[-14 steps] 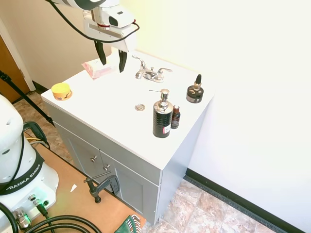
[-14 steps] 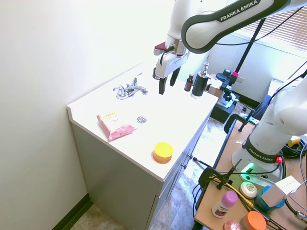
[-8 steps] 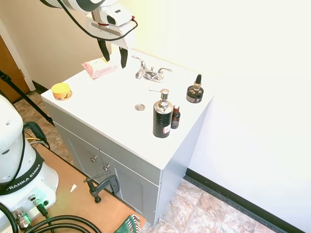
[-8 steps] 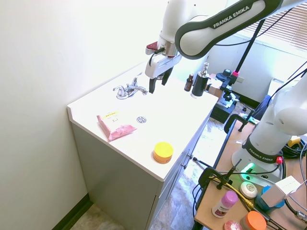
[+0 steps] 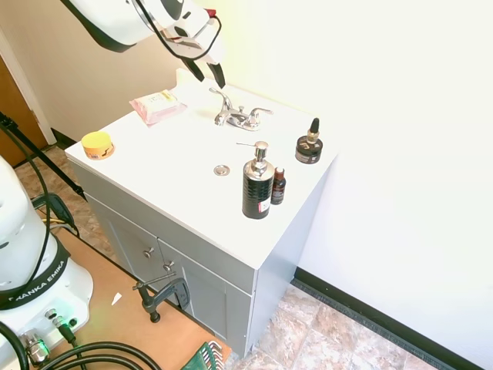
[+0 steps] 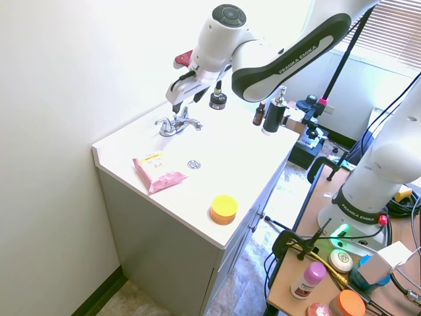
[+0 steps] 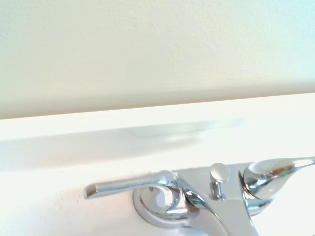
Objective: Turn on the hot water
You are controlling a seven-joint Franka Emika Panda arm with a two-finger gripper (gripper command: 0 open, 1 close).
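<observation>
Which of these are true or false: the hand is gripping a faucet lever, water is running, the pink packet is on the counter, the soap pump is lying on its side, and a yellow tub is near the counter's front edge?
1. The hand is gripping a faucet lever. False: it hangs above the faucet's left-hand lever with its fingers apart, touching nothing.
2. Water is running. False: no water shows at the spout in any view.
3. The pink packet lies on the counter. True.
4. The soap pump bottle lies on its side. False: it stands upright beside a small dark bottle.
5. A yellow tub sits near the counter's front edge. True.
</observation>
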